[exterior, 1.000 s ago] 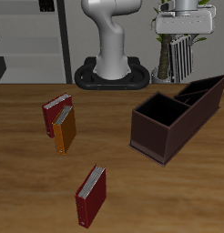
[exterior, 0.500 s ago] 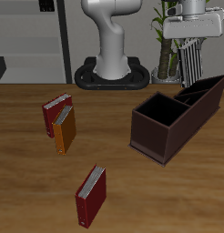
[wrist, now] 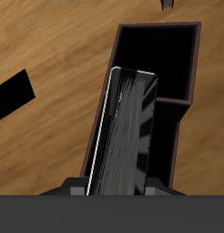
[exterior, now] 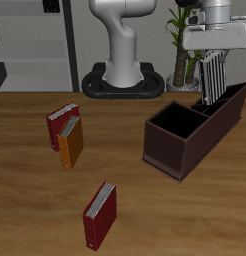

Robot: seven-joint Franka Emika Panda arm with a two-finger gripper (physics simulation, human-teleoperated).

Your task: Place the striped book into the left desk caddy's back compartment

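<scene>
One thin striped book (exterior: pixel 213 80) (black-and-white, upright) — pinched in the pincer (exterior: pixel 214 62) above the left desk caddy (exterior: pixel 191 130).

The surface (exterior: pixel 25 190) looked like mid-brown wood with visible grain and a matt, smooth finish. The caddy (exterior: pixel 173 146) had flat, dark brown walls, matt and unreflective, like painted board. The striped book (wrist: pixel 126 136) showed a slightly glossy cover with a pale sheen. The claw (exterior: pixel 217 62) appeared as smooth white plastic or painted metal. The red books (exterior: pixel 100 212) had plain matt covers and pale paper edges.
</scene>
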